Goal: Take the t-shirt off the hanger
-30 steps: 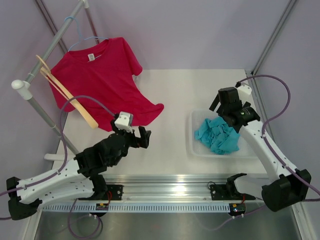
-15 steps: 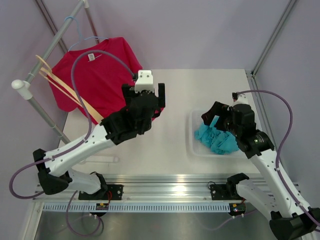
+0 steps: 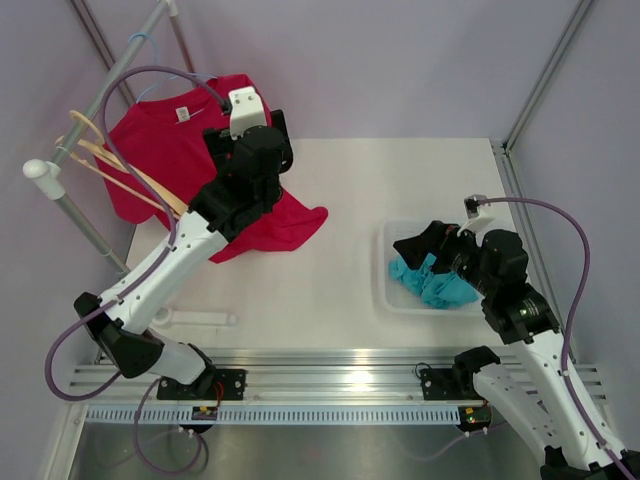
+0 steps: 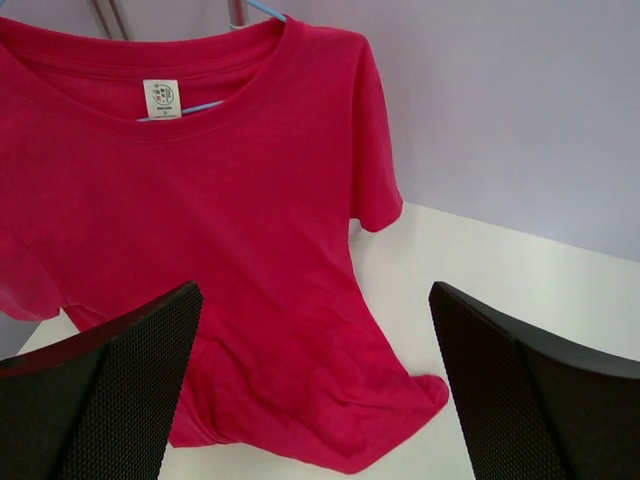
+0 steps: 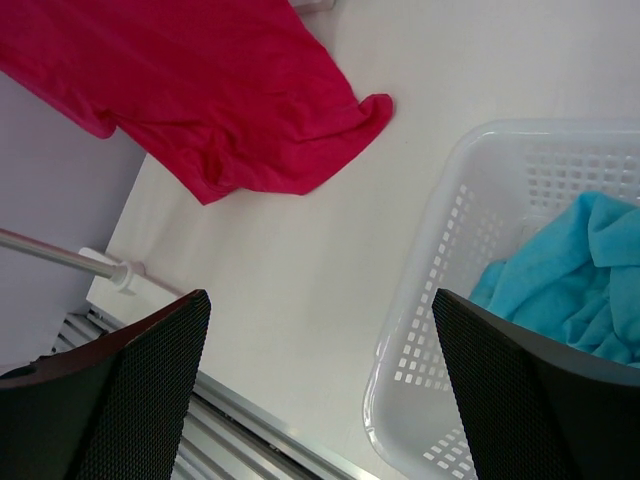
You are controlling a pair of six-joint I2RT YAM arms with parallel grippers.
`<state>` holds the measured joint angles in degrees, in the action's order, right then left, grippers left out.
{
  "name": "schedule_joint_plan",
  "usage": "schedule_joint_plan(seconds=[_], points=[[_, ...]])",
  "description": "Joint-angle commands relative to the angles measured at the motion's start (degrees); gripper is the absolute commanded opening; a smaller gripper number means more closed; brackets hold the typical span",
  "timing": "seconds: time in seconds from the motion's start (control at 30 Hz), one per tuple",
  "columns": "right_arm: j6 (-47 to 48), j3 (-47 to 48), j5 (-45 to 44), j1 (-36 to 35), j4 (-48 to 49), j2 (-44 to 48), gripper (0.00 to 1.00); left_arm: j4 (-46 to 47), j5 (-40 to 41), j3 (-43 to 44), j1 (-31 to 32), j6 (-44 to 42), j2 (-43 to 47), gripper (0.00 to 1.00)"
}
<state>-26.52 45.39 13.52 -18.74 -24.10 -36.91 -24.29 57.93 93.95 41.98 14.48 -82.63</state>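
Note:
A pink-red t-shirt (image 3: pixel 160 150) hangs on a light blue hanger (image 3: pixel 150 48) from a grey rail at the far left; its hem drapes onto the table. It fills the left wrist view (image 4: pixel 210 230), with the hanger hook (image 4: pixel 262 8) at the collar, and shows in the right wrist view (image 5: pixel 200 90). My left gripper (image 3: pixel 252 120) is open and empty, raised in front of the shirt's right sleeve. My right gripper (image 3: pixel 415 245) is open and empty above the basket's left edge.
A white mesh basket (image 3: pixel 388 290) at the right holds a crumpled cyan cloth (image 3: pixel 430 280); both show in the right wrist view, the basket (image 5: pixel 430 330) and the cloth (image 5: pixel 560 270). Wooden hangers (image 3: pixel 120 175) hang on the same rail. An aluminium rail (image 3: pixel 330 365) runs along the near edge.
My left arm has swung up and to the far left, from the table centre to the hanging shirt. My right arm has pulled back toward the near edge and turned left over the basket.

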Motion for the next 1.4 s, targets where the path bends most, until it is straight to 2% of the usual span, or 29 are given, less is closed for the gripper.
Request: schedule_joint_plan(seconds=[0.0,0.1,0.23,0.43,0.53,0.6,0.63,0.67,0.7,0.73,0.83,0.87,0.97,1.1,1.37], points=[[1.2,-0.2,4.6,-0.2,3.6,1.7,0.99,9.6,5.2,1.3,-0.1,-3.8,-2.4,0.97],[1.3,-0.7,5.5,-0.2,3.7,2.4,0.99,16.1,14.3,3.7,-0.1,-8.9,-6.5,0.95],[1.5,-0.6,5.5,-0.2,3.4,2.7,0.99,21.9,19.2,9.5,-1.2,-14.7,-13.1,0.96],[1.8,-0.6,5.4,-0.2,2.7,4.5,0.99,23.6,17.2,17.6,-4.4,-17.9,-20.2,0.96],[1.8,-0.7,6.0,-0.2,2.6,4.8,0.99,25.7,19.0,21.0,-6.4,-21.3,-24.1,0.89],[1.9,-0.4,6.6,-0.2,2.4,4.9,1.0,34.1,21.4,22.9,-7.8,-29.9,-27.0,0.84],[1.9,-0.4,6.7,-0.2,2.2,5.2,0.99,38.9,22.0,22.9,-8.3,-34.2,-27.9,0.84],[2.0,-0.4,6.7,-0.2,2.2,5.4,0.99,48.5,22.3,22.9,-9.5,-38.3,-29.9,0.84],[2.1,-0.5,6.6,-0.2,2.1,5.8,1.0,52.6,22.9,23.6,-10.1,-45.5,-31.1,0.84],[2.0,-0.5,6.5,-0.2,2.1,6.0,0.99,56.4,23.2,24.8,-11.4,-48.2,-32.4,0.84],[2.2,-0.3,6.4,-0.2,1.8,6.2,0.99,57.7,24.4,31.1,-13.1,-52.5,-37.1,0.86],[2.3,-0.3,6.4,-0.2,1.7,6.5,1.0,60.7,24.8,31.9,-14.0,-54.5,-38.1,0.86],[2.3,-0.4,6.3,-0.2,1.6,6.8,0.99,63.8,25.2,31.1,-15.9,-53.5,-38.0,0.86],[2.4,-0.6,6.7,-0.2,1.9,6.2,1.0,59.1,24.4,31.5,-17.8,-47.5,-38.1,0.86],[2.6,-0.6,7.0,-0.2,1.9,5.0,1.0,58.6,25.0,33.9,-21.8,-45.7,-40.6,0.88]])
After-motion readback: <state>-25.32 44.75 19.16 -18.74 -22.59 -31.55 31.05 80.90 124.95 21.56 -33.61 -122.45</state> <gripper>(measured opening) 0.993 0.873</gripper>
